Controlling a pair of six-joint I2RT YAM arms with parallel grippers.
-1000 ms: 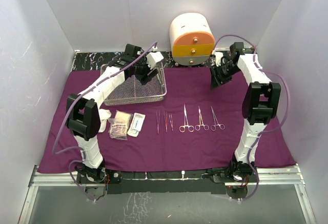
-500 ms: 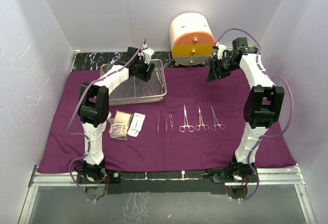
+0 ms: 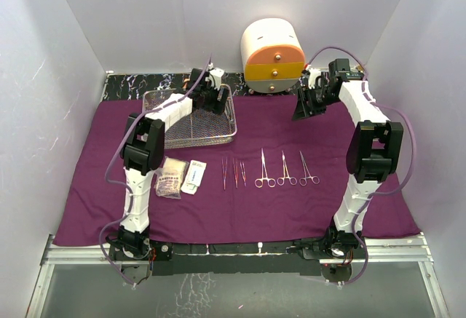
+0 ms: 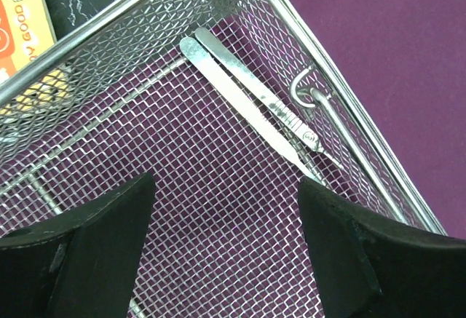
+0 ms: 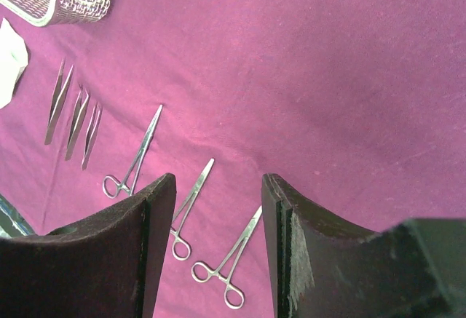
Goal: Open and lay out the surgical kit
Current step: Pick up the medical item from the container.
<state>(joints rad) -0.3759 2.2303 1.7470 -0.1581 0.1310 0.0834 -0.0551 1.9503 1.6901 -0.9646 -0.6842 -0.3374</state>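
The purple cloth point(image 3: 291, 209) lies spread over the table. The silver wire-mesh tray point(image 3: 186, 127) stands at the back left. My left gripper point(image 3: 215, 100) is open and empty above the tray's back right corner. In the left wrist view it point(image 4: 226, 216) hovers over the mesh, where two flat silver tweezers-like tools point(image 4: 251, 103) lie along the tray's rim point(image 4: 349, 114). Three ring-handled forceps point(image 3: 285, 169) and three tweezers point(image 3: 234, 172) lie in a row on the cloth. My right gripper point(image 3: 303, 107) is open and empty high above the cloth; the forceps point(image 5: 188, 205) show below it point(image 5: 218, 209).
The white-and-orange drawer cabinet point(image 3: 272, 56) stands at the back centre, between the two grippers. Two flat packets point(image 3: 182, 177) and a white gauze wad point(image 3: 149, 164) lie left of the tweezers. An orange printed card point(image 4: 22, 12) shows beyond the tray.
My left gripper has moved down over the tray's back right corner. My right gripper has shifted slightly up and left and stays open.
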